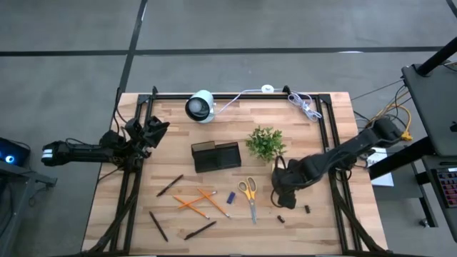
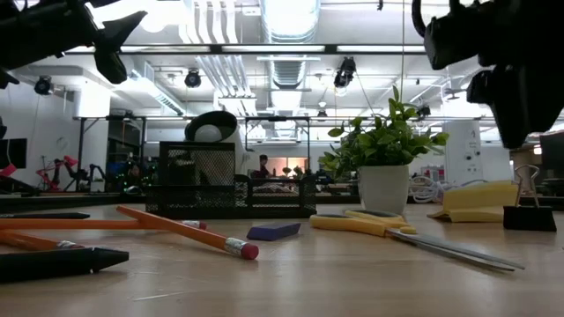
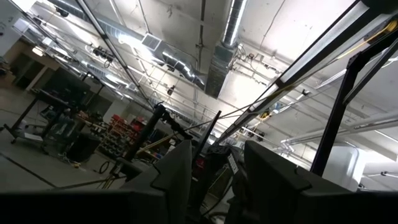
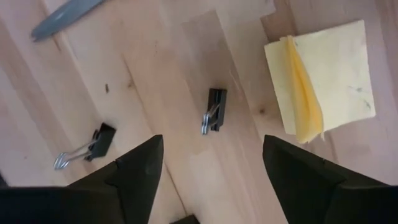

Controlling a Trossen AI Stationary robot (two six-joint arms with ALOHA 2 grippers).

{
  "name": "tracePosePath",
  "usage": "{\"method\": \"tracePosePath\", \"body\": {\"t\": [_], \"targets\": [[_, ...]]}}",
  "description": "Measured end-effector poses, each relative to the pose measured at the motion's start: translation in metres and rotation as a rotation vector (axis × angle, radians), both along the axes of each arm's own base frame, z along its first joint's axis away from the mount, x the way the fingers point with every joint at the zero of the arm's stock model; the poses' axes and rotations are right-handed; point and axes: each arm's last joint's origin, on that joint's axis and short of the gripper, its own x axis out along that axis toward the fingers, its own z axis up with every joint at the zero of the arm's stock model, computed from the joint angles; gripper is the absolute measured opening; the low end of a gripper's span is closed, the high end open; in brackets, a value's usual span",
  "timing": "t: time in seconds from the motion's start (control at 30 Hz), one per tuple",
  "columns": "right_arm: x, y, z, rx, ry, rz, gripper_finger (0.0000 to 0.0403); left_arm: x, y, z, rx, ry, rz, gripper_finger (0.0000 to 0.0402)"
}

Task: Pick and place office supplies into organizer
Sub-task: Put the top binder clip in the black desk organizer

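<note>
My right gripper hangs open and points down over the table's right part. A small dark clip lies flat on the wood below its fingers. A second clip and the yellow sticky-note pad, its top sheets curled up, lie to either side. Orange pencils, black pens, yellow-handled scissors and a blue piece lie near the table's front. The black organizer stands mid-table. My left gripper waits, open and raised, at the far left.
A green plant in a white pot stands right of the organizer, close to my right arm. A white round device and a coiled white cable sit at the far edge. Black frame rails run along both sides.
</note>
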Motion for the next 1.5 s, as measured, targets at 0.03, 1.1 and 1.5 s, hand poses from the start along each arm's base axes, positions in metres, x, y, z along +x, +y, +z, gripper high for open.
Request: {"method": "tracePosePath", "body": {"t": [0.03, 1.1, 1.5], "targets": [[0.001, 0.0, -0.002, -0.006, -0.001, 0.003, 0.0255, 0.0, 0.0, 0.0, 0.0, 0.0, 0.0, 0.0133], [-0.004, 0.0, -0.044, -0.05, -0.026, -0.015, 0.0233, 0.001, 0.0, -0.003, -0.001, 0.023, 0.001, 0.0133], [-0.007, -0.001, -0.047, -0.052, -0.016, -0.025, 0.0207, 0.001, 0.0, -0.003, -0.001, 0.024, 0.001, 0.0133]]}}
